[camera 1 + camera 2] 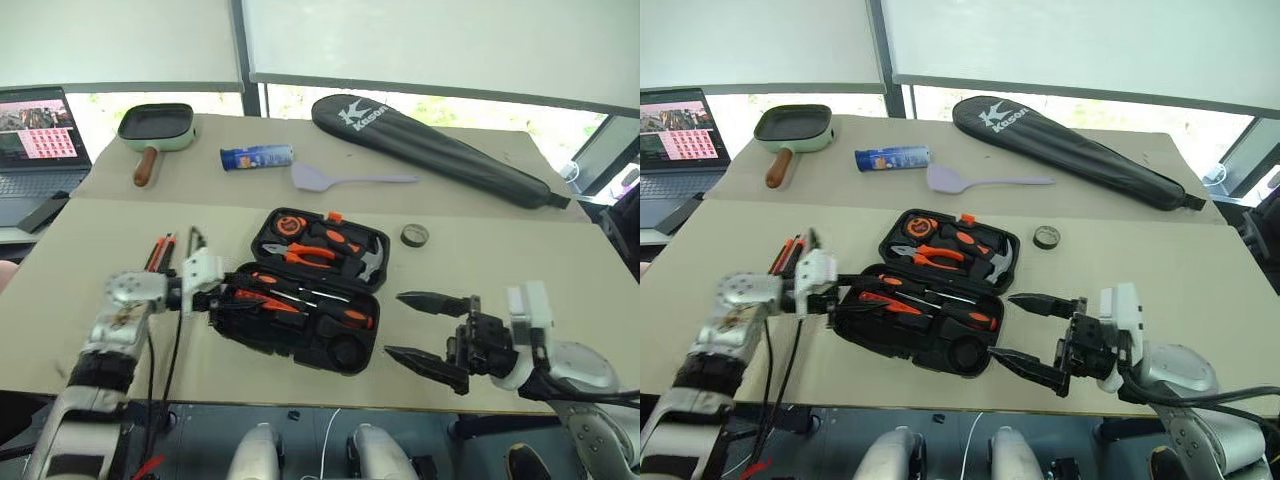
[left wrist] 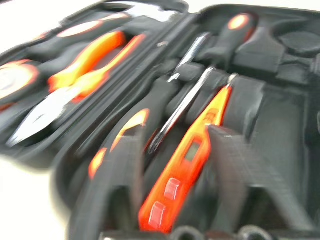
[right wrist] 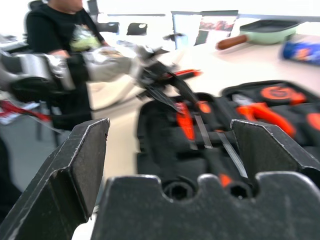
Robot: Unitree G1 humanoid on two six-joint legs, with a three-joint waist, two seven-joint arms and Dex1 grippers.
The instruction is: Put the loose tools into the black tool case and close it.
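Covering the table (image 1: pixel 520 290), beige sheets meet bright windows (image 1: pixel 440 40).

A wide beige table (image 1: pixel 520 270) stands before a row of windows (image 1: pixel 450 110) whose white roller blinds (image 1: pixel 430 40) are drawn most of the way down. Bright daylight enters beneath them. An open laptop (image 1: pixel 38 140) sits on a side surface at left.
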